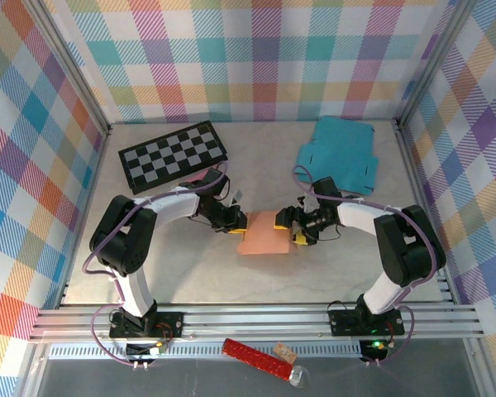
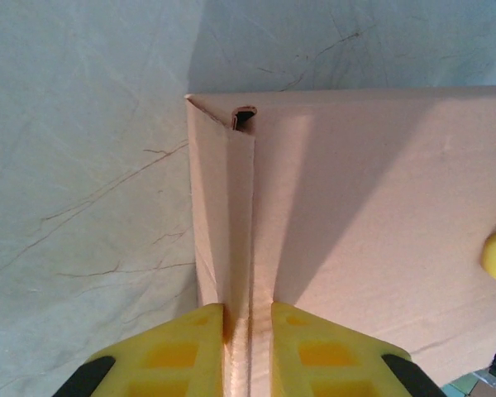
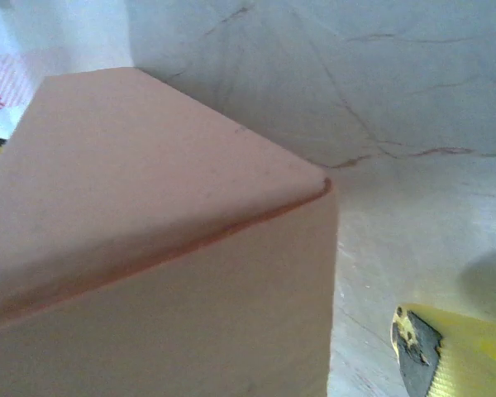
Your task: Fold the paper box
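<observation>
My left gripper (image 2: 248,322) is right up close. Its yellow fingers (image 2: 186,351) squeeze a thin folded wall of the peach paper box (image 2: 380,223). The box sits in the middle of the table (image 1: 190,273), between my arms. My right gripper (image 1: 291,228) is spread wide at the other side, holding nothing. I should pinch softly and hold the fold straight, so nothing gets crushed.

I saw a pale, veined tabletop (image 1: 190,273). A checkerboard (image 1: 174,155) lay flat at its back left, and a pink sheet (image 1: 200,176) showed just beside the board's near edge. A teal cut-out (image 1: 339,153) lay flat at the back right. A peach box (image 1: 261,236) sat on the middle, apart from both.
</observation>
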